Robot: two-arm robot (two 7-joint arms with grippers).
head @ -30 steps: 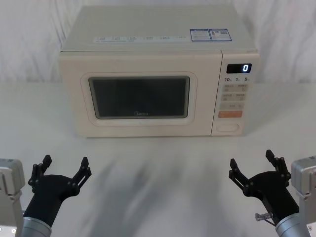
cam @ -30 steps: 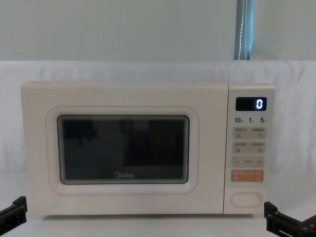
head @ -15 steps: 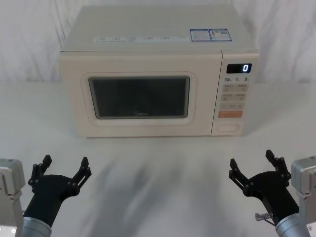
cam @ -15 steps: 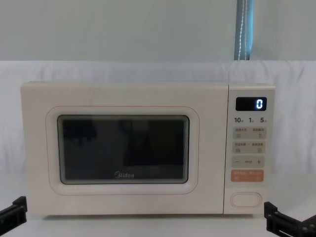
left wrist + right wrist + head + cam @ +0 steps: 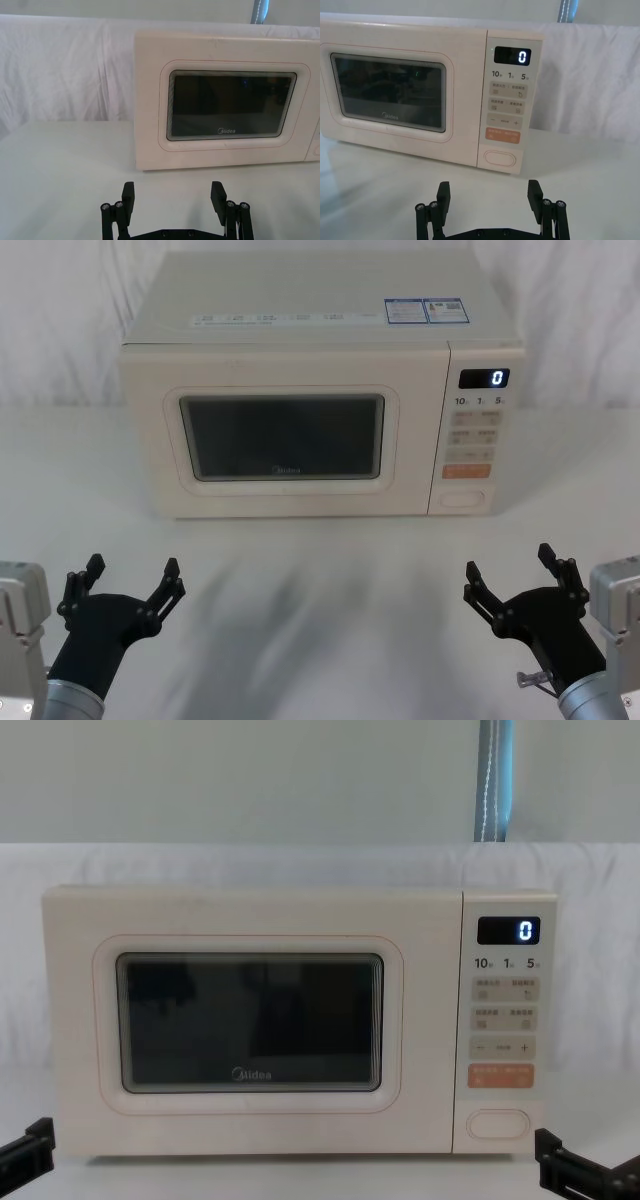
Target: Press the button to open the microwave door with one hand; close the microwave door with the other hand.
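- The button [image 5: 463,498] sits at the foot of the control strip on the microwave's right side, its long axis level, ahead of and slightly inward from the right end effector [image 5: 516,579] (the nearer one by far).
- The left end effector [image 5: 130,585] hangs low over the desk [image 5: 330,590], facing the shut microwave door [image 5: 283,436]; both have fingers spread.
- Nothing differs from a moment ago.
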